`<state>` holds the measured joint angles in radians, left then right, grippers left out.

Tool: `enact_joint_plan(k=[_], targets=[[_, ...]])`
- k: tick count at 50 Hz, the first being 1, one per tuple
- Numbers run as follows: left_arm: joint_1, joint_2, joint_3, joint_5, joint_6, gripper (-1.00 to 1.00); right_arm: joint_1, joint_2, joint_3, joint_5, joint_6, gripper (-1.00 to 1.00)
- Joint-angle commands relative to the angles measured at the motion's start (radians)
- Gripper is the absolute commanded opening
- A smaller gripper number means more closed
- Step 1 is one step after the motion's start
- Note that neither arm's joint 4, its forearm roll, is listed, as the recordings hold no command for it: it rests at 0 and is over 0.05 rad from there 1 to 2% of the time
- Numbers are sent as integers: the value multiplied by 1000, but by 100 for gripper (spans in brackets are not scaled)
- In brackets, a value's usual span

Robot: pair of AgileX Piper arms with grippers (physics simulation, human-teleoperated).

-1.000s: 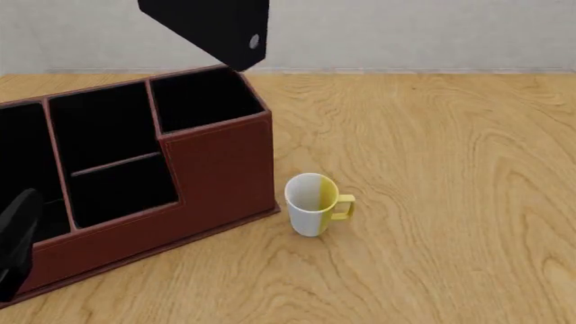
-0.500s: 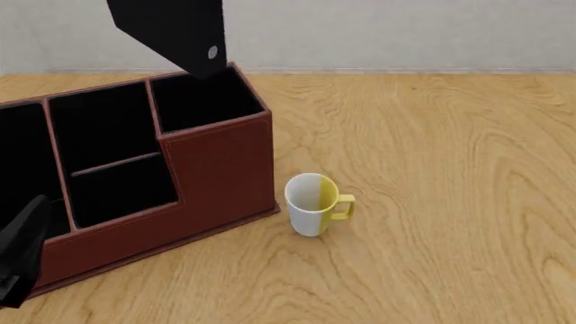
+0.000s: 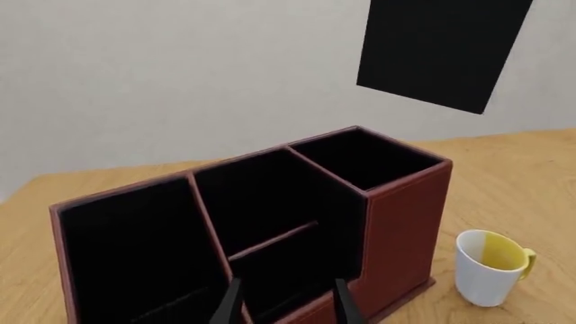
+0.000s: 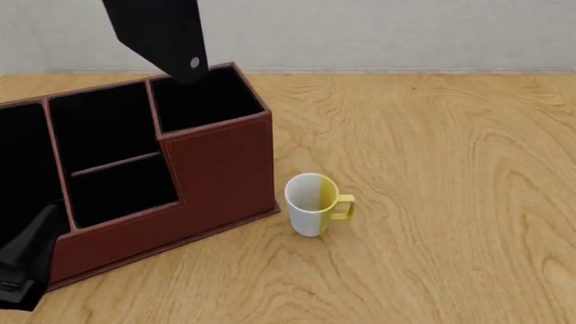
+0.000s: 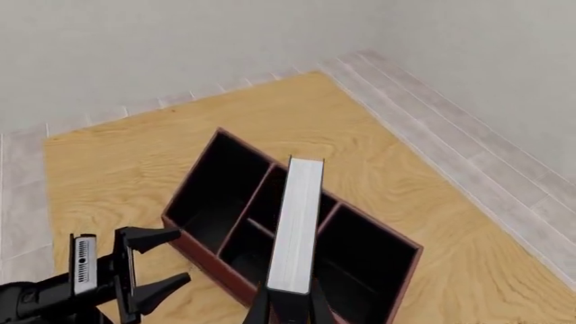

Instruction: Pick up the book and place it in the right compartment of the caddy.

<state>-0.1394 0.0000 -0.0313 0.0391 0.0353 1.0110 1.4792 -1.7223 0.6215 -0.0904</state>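
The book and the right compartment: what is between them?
Only open air: in the front view the book, held by the right gripper, hangs above the right compartment.

text: none legible | labels: none | brands: none | numbers: none

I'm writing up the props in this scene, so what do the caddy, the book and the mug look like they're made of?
The caddy looks like reddish-brown leather or leatherette: matte panels with raised edge seams and a flat black lining. The book seems a hardcover: plain matte black boards around a pale grey-white block of paper pages. The mug looks like glazed ceramic, smooth, half white and half yellow, though plastic can't be ruled out in a render.
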Motion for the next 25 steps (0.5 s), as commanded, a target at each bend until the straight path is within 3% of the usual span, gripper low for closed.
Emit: enact_joint_plan(k=[1, 25], targets=[[7, 0, 29, -14, 2, 100, -26, 41, -19, -36, 22, -100], [37, 0, 31, 5, 9, 100, -83, 154, -62, -84, 15, -100]])
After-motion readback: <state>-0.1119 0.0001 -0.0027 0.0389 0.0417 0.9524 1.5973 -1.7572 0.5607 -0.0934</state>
